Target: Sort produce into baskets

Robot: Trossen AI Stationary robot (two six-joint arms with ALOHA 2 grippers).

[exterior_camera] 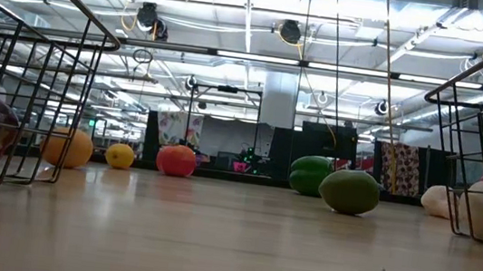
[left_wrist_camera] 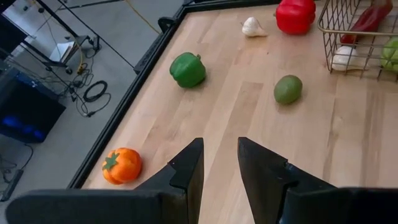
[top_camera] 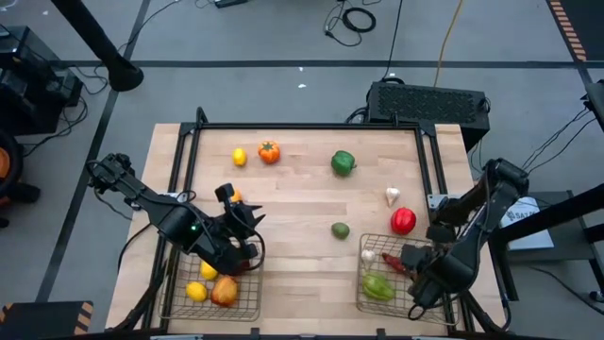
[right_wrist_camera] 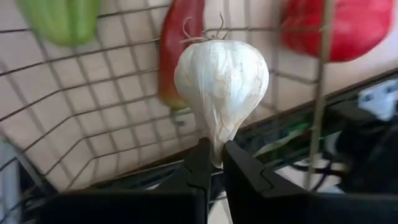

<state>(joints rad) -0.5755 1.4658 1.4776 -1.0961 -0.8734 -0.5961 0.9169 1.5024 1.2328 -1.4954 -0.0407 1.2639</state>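
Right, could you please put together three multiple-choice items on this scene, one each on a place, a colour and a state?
1. Where is the garlic bulb that the right tool holds?
A. Over the left basket
B. At the right basket, against its mesh
C. Flat on the bare middle of the table

2. What colour is the chili in the right basket?
A. Red
B. Yellow
C. White

3. How is the left tool?
A. Shut on a lemon
B. Shut on an orange
C. Open, with nothing in it

Answers:
1. B: the right tool pinches the garlic bulb with the wires of the right basket right behind it.
2. A: the chili shows red through the mesh.
3. C: the left tool shows bare wood in the gap between its fingers.
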